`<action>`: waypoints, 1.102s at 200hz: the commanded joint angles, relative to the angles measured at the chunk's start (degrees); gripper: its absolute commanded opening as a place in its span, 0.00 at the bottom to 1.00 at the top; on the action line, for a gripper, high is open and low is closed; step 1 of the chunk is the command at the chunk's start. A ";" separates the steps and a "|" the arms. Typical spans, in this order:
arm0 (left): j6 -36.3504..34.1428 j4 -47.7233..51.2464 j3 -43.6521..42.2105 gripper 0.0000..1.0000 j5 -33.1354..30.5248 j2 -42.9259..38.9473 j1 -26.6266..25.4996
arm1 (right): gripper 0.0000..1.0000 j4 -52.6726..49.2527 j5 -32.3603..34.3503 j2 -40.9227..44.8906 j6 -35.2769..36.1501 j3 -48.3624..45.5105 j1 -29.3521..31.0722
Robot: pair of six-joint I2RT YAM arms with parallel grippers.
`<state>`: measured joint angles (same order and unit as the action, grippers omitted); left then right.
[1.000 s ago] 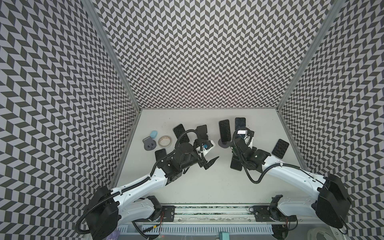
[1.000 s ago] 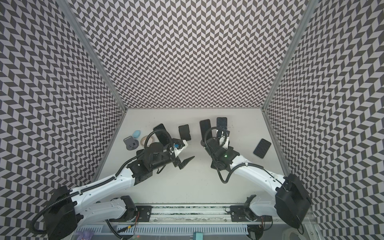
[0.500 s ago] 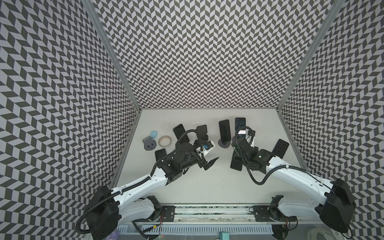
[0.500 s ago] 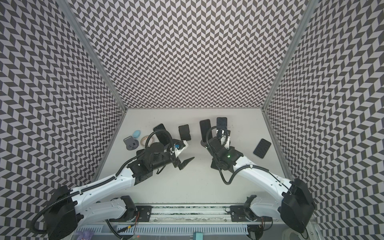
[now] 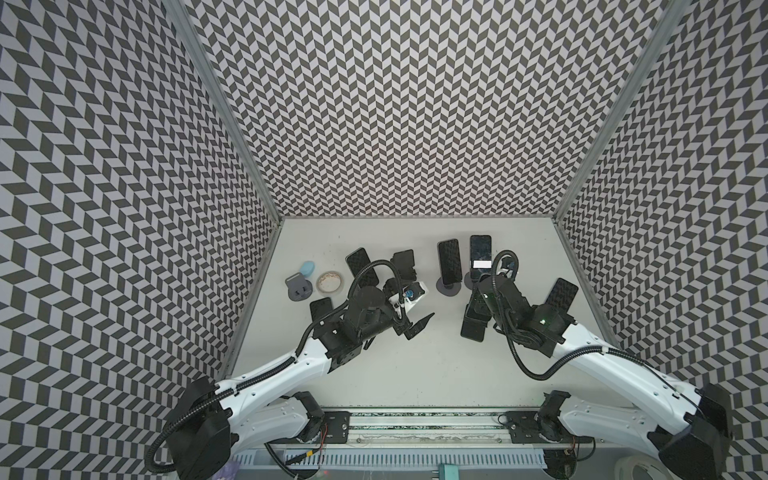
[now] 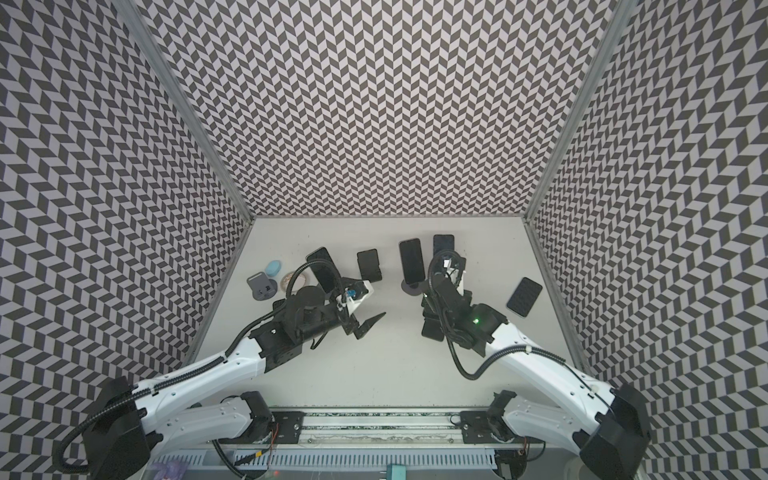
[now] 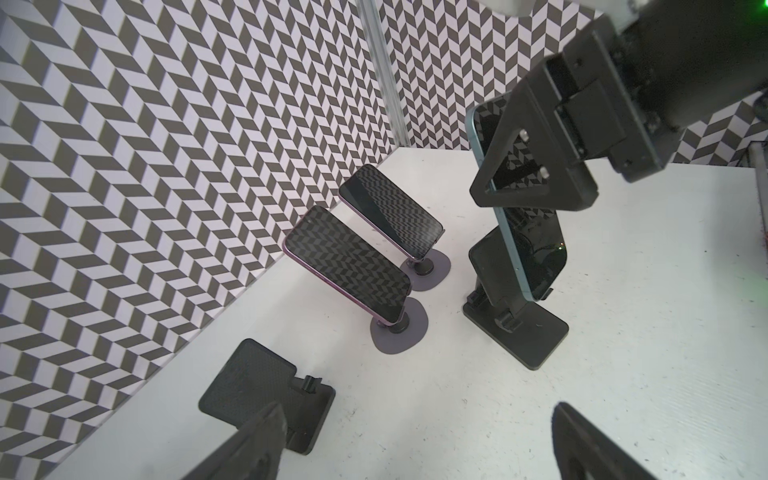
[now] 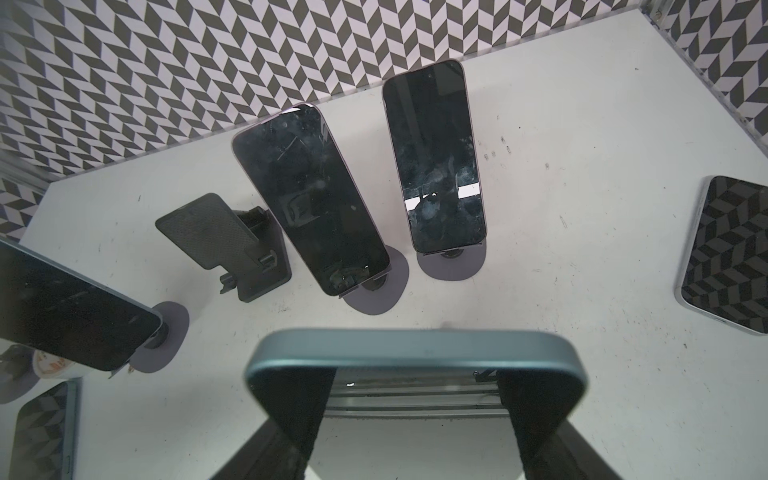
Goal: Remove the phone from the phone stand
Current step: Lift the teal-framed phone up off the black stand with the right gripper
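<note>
A blue-edged phone (image 7: 524, 239) stands steeply on a black phone stand (image 7: 517, 332), its lower edge at the stand's lip. My right gripper (image 8: 415, 395) is shut on the phone's upper end (image 8: 415, 345), one finger on each long side. In both top views the right gripper (image 5: 482, 301) (image 6: 437, 308) covers the phone (image 5: 473, 326) and hides most of the stand. My left gripper (image 5: 419, 326) (image 6: 372, 324) (image 7: 415, 449) hangs open left of the stand, holding nothing.
Two phones lean on round grey stands (image 5: 449, 259) (image 5: 481, 253) behind. An empty black stand (image 5: 404, 264) and another phone on a stand (image 5: 361, 266) lie by the left arm. Flat phones (image 5: 561, 295) (image 5: 322, 309), a tape roll (image 5: 330, 281) and a grey stand (image 5: 298, 286) lie near the walls.
The right arm's wrist and elbow have shifted slightly to the right while its gripper stays on the phone. The left arm has not moved.
</note>
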<state>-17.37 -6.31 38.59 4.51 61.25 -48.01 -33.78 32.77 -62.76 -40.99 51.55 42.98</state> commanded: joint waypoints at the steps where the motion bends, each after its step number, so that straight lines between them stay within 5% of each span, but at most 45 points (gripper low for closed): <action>1: -2.40 0.60 -0.59 1.00 -2.43 -2.71 -1.02 | 0.56 3.42 -1.14 0.76 1.89 1.61 0.26; 220: -4.96 2.26 -0.97 1.00 -0.82 -4.35 -2.62 | 0.55 7.27 -8.92 2.38 1.16 -1.21 1.83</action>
<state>-21.21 -4.62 37.82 2.83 57.89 -50.28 -31.20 23.99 -61.45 -39.07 50.48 44.16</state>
